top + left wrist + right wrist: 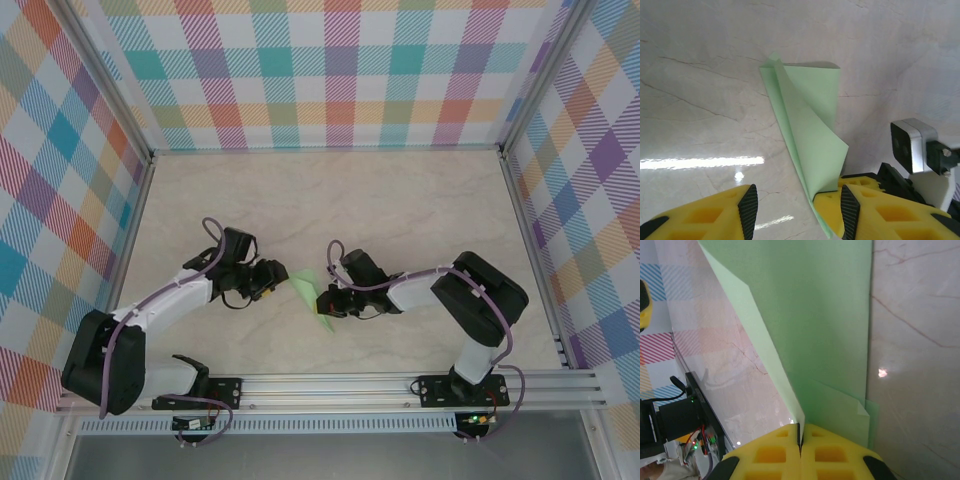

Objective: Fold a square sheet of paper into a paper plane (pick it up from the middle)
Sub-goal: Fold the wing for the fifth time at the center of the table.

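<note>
Right wrist camera: right gripper [801, 439] clamps folded green paper [815, 315]; left wrist camera (paper curling upward): left gripper [798, 202] spread apart.

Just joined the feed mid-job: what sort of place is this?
Likely a lab robot test cell: marble-look tabletop, checked walls on three sides, aluminium mounting rail at the near edge.

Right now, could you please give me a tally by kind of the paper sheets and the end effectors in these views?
Sheets of pale green paper: 1
End effectors with yellow fingers: 2 (left end effector, right end effector)
Total: 3
</note>
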Available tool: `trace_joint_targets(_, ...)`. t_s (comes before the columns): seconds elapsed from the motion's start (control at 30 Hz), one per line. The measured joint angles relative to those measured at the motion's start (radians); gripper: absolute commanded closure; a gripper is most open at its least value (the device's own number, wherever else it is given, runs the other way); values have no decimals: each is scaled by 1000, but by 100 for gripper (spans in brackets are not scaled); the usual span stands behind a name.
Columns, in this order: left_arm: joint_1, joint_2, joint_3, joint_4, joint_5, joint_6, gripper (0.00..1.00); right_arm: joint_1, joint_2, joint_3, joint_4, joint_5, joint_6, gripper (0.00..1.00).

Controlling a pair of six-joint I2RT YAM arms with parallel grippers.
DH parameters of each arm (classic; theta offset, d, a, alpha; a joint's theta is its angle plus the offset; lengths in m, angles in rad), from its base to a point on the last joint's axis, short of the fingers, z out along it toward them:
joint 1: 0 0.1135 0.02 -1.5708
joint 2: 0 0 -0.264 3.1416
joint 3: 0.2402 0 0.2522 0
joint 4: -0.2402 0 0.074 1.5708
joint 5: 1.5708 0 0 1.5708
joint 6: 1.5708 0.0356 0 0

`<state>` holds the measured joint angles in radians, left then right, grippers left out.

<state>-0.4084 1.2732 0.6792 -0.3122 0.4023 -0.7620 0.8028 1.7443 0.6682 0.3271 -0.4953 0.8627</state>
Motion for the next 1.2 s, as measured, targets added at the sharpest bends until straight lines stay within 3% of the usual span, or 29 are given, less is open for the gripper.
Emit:
trace_joint_targets(0.3, -73, 3, -28, 107, 9, -15, 51, -16, 33, -4, 34, -13, 73, 99)
trace_joint_targets(0.7, -106, 47, -28, 175, 35, -14, 52, -37, 63, -4, 61, -81, 103, 99)
trace_joint_targets(1.2, -192, 193, -33, 389, 40, -110, 52, -40, 69, 16, 30, -93, 114, 98)
